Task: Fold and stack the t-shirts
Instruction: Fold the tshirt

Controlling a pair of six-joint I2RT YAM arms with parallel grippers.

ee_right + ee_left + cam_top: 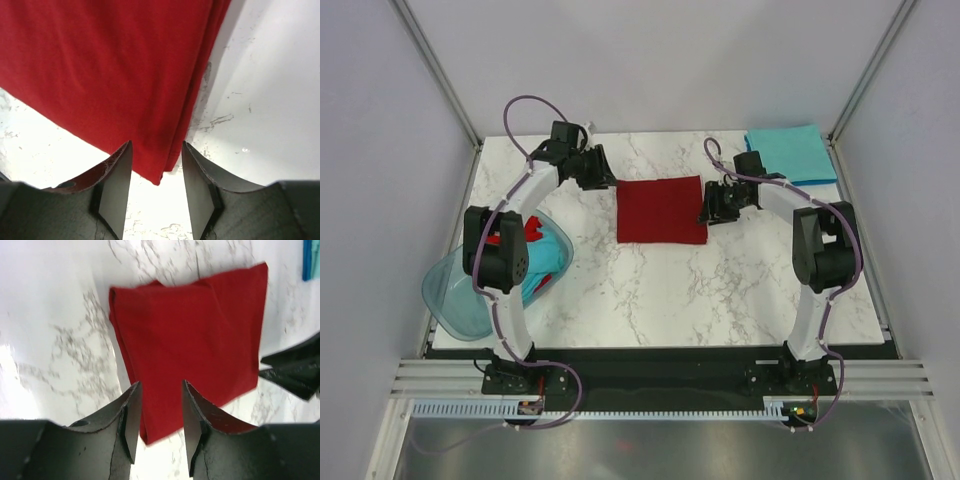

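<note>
A folded red tee lay flat and nearly square at the centre of the marble table. The left gripper sat at its upper-left corner and the right gripper at its right edge. Both had jaws spread, a corner of cloth showing in the gap, nothing pinched. A folded teal tee lay at the upper right, nearer the right arm. Open marble lay below the red tee. A basin with more shirts overhung the left edge.

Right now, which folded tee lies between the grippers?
The dark red t-shirt mid-table, flanked by the left gripper and right gripper; the teal t-shirt sits at the far right corner.
</note>
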